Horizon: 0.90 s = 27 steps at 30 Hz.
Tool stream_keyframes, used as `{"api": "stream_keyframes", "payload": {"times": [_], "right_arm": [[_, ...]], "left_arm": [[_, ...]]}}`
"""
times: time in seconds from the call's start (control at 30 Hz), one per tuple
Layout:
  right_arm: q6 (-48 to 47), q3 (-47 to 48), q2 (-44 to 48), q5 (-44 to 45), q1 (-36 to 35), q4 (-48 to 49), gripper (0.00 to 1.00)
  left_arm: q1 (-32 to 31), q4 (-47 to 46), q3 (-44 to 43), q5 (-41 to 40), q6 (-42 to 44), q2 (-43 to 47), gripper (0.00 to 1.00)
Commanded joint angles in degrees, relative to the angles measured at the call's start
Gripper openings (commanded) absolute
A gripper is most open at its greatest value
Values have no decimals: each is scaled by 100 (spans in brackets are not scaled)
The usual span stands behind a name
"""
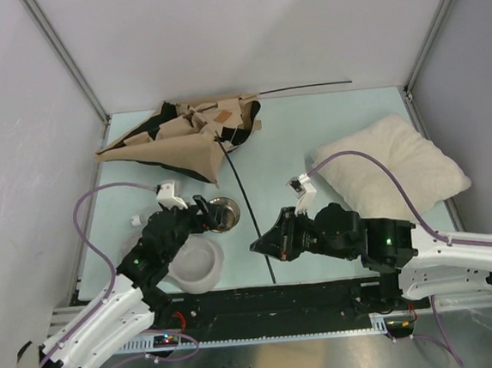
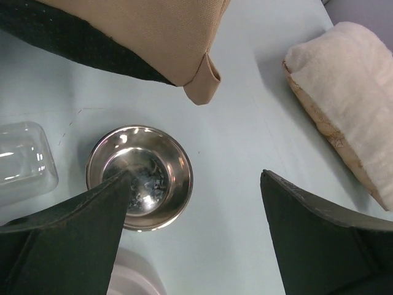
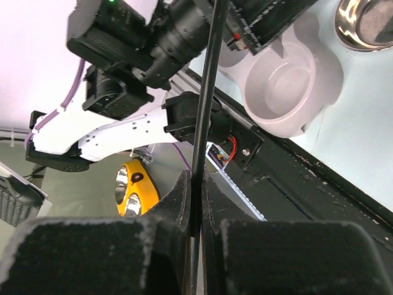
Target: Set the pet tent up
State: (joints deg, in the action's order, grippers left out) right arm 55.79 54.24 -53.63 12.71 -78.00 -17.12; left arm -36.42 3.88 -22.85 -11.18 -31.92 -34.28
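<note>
The pet tent (image 1: 186, 137) lies collapsed at the back left, tan fabric with black lining and a small brown label patch (image 1: 221, 115). One thin black pole (image 1: 239, 184) runs from the tent toward the near edge; another pole (image 1: 306, 86) lies along the back wall. My right gripper (image 1: 258, 246) is shut on the first pole (image 3: 206, 92) near its lower end. My left gripper (image 1: 203, 207) is open and empty, hovering over the steel bowl (image 2: 140, 177), below a corner of the tent (image 2: 184, 43).
A cream fluffy pillow (image 1: 391, 167) lies at the right, also in the left wrist view (image 2: 347, 98). The white double pet bowl (image 1: 197, 264) sits at the near left, with its steel bowl (image 1: 223, 213) beside it. A clear plastic container (image 2: 21, 160) is at the left.
</note>
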Motion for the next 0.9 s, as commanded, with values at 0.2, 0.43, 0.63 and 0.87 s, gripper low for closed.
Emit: {"api": "stream_keyframes", "payload": {"times": [0.2,0.43,0.63,0.87], "right_arm": [[257,321,-154,-37,130,762,0],[364,321,-228,-105,157,919,0],[372,320,-279,-114,168,910,0],[326,318,-243,-137,165,909,0]], "left_arm": [[-21,-2128,198,-513,929,-773,91],[-160,-2889,208,-820,934,-1792,78],[-279,-3178,7,-1200,1023,-2401,62],[-278,-3187,64,-1680,1051,-2456,55]]}}
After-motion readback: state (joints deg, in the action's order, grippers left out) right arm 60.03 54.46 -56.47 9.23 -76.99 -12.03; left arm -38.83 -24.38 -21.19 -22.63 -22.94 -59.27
